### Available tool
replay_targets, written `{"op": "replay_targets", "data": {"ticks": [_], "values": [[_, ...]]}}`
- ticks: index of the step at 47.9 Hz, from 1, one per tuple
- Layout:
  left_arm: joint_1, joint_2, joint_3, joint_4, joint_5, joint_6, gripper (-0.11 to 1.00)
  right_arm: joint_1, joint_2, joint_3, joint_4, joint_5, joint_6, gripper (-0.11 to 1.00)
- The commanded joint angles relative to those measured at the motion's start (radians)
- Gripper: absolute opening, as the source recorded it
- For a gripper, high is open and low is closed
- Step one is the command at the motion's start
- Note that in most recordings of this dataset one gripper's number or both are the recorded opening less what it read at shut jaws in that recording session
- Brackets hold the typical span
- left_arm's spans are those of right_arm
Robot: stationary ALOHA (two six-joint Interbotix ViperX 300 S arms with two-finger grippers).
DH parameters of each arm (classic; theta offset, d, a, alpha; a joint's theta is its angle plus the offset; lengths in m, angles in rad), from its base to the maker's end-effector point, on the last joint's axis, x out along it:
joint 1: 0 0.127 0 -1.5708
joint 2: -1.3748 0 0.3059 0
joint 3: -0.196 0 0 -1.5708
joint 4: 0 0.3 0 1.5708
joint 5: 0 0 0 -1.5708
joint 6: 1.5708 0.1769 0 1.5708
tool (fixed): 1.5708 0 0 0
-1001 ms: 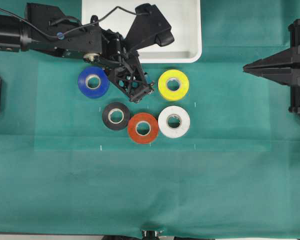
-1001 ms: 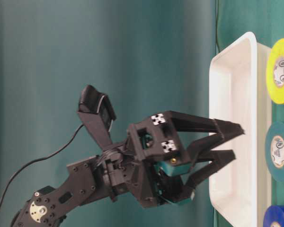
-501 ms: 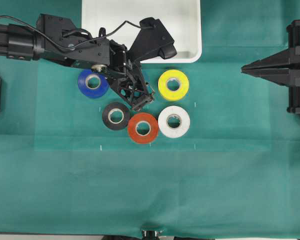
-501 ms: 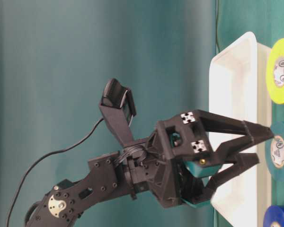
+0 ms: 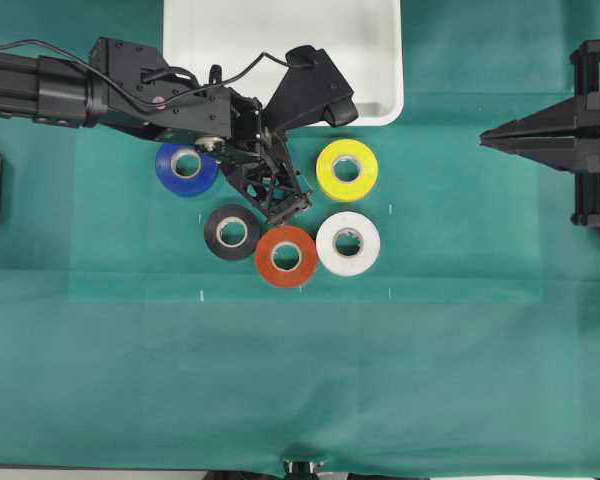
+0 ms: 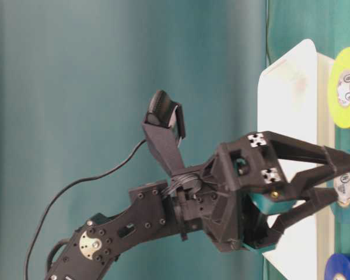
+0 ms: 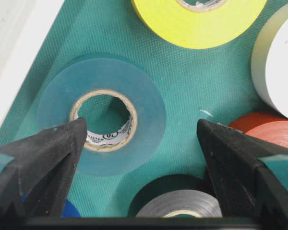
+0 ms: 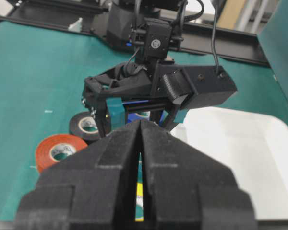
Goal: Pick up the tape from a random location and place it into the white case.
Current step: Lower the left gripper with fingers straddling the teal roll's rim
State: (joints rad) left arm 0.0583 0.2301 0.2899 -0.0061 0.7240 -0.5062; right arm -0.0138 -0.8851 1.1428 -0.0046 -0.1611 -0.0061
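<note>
In the overhead view the left arm comes in from the upper left of the frame, and its left end effector is low over the group of rolls on the green desk. Its jaws are wide open and hold nothing. The blue roll lies left of centre, just beside the arm. Below it is the black roll, which touches the red roll, and the red roll touches the white roll. The yellow roll lies above the white roll.

The tape is hidden under the arm in the overhead view. In the left wrist view it lies flat on the desk, left of the frame's centre. The left finger covers the lower left of the tape, and the other finger stands apart at the right, beyond its outer edge.

The white case is at the top centre of the overhead frame, just above the rolls.

At the right edge, the right end effector is well apart from the rolls. Its jaws are pressed together with nothing between them.
</note>
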Motion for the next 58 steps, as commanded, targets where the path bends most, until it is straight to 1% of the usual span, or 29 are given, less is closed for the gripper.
{"op": "replay_targets", "data": {"ticks": [1, 21, 37, 46, 50, 52, 58], "values": [[-0.002, -0.017, -0.02, 0.002, -0.005, 0.002, 0.96, -0.005, 0.008, -0.017, -0.002, -0.005, -0.002, 0.0], [-0.002, 0.031, -0.021, 0.002, -0.015, 0.003, 0.96, -0.005, 0.009, -0.017, -0.002, -0.003, -0.002, 0.0], [0.002, 0.04, -0.017, 0.002, -0.015, 0.002, 0.96, -0.005, 0.014, -0.012, -0.002, -0.003, -0.002, 0.0], [0.002, 0.04, -0.018, 0.002, -0.015, 0.0, 0.93, -0.005, 0.014, -0.015, -0.002, -0.003, -0.002, 0.0], [0.002, 0.043, -0.023, 0.002, -0.015, 0.0, 0.87, -0.005, 0.014, -0.012, -0.002, -0.003, -0.002, 0.0], [0.002, 0.043, -0.023, 0.002, -0.015, 0.002, 0.82, -0.005, 0.014, -0.012, -0.002, -0.003, -0.002, 0.0], [0.0, 0.041, -0.021, 0.002, -0.015, 0.011, 0.45, -0.005, 0.014, -0.015, -0.002, -0.003, -0.002, 0.0]]}}
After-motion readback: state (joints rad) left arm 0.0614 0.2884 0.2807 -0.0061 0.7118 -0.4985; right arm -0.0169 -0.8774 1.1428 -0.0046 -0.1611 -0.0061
